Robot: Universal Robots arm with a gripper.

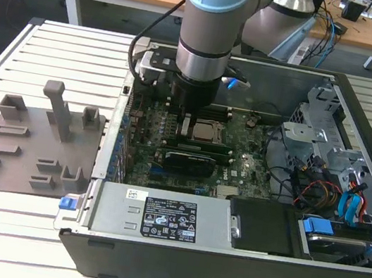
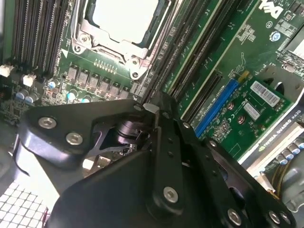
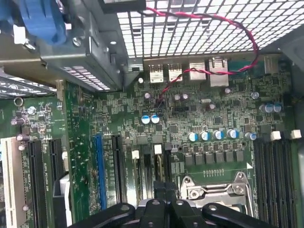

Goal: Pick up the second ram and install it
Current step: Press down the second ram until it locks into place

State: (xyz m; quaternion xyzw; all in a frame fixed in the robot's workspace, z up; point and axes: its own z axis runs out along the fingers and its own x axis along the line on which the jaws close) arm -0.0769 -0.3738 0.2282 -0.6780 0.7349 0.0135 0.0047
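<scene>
My gripper [image 1: 185, 126] reaches down into the open computer case [image 1: 223, 259], just beside the square metal-framed CPU socket [image 1: 206, 132]. In both wrist views its black fingers are pressed together, directly over the dark memory slots [image 3: 154, 171] next to the socket [image 3: 216, 190]. The gripper [image 2: 154, 110] points down at those long slots [image 2: 190, 52], and the gripper [image 3: 164, 191] stands at their near end. The second ram is hidden: I cannot tell it apart from the slots under the fingers.
A black card with a green edge [image 1: 186, 160] sits in the board toward the case's front. A grey parts fixture [image 1: 34, 149] lies on the slatted table at the exterior view's left. Drive bays and cables [image 1: 334, 192] fill the case's right side.
</scene>
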